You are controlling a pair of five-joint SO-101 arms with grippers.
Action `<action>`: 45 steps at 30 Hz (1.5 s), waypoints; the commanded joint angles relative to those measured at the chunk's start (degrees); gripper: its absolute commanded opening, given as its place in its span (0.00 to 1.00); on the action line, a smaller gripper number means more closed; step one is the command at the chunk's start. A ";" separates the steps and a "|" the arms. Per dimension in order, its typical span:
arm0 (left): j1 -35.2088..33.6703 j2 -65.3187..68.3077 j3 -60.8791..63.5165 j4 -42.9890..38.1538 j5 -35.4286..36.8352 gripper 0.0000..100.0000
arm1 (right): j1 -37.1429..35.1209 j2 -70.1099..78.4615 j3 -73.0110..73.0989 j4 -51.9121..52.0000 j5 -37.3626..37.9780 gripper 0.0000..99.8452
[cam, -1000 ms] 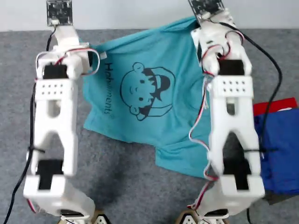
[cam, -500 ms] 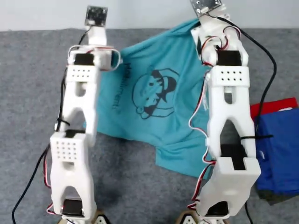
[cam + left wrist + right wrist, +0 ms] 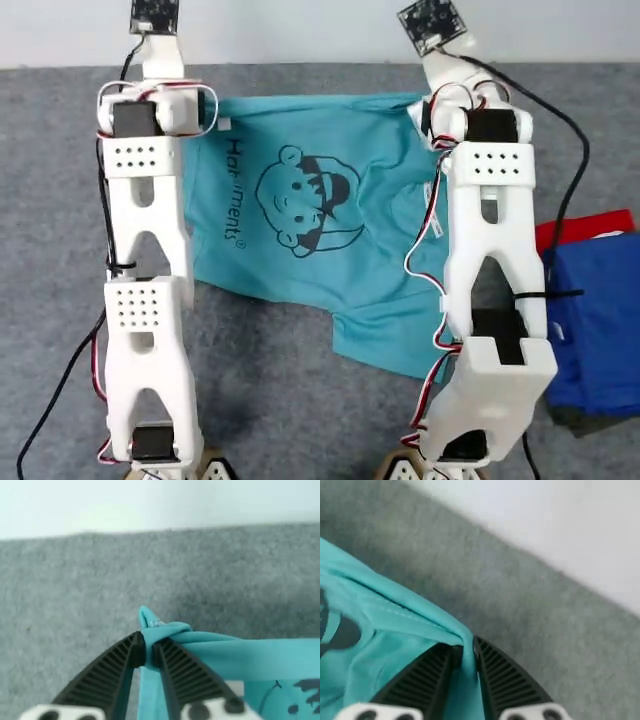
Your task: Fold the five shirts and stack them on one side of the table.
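Teal shirt (image 3: 330, 270) spread print-up on grey worktop (image 3: 50, 250) btwn both arms, far edge stretched straight across near the worktop's back edge. One far corner is pinched in the left jaws, pressed together on it w/ fabric bunched at the tips (image 3: 145, 650); the hem runs taut away from them. Other far corner is pinched in the right jaws, also closed tight, cloth draped over the tips (image 3: 465, 655). Near side of the teal shirt lies uneven, one corner reaching down under the right arm (image 3: 490, 250). Folded blue shirt (image 3: 600, 330) w/ red shirt (image 3: 585, 228) just behind it at worktop's right edge, beside the right arm
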 commanded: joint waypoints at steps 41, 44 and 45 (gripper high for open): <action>-3.43 -31.56 60.18 15.82 -0.97 0.01 | -3.12 -48.66 62.95 15.08 1.93 0.01; -3.34 -31.56 60.09 16.26 -1.05 0.03 | -3.12 -49.10 64.35 15.52 1.93 0.03; -3.34 -31.56 60.09 16.88 -1.32 0.04 | -3.12 -49.19 64.35 16.48 1.93 0.05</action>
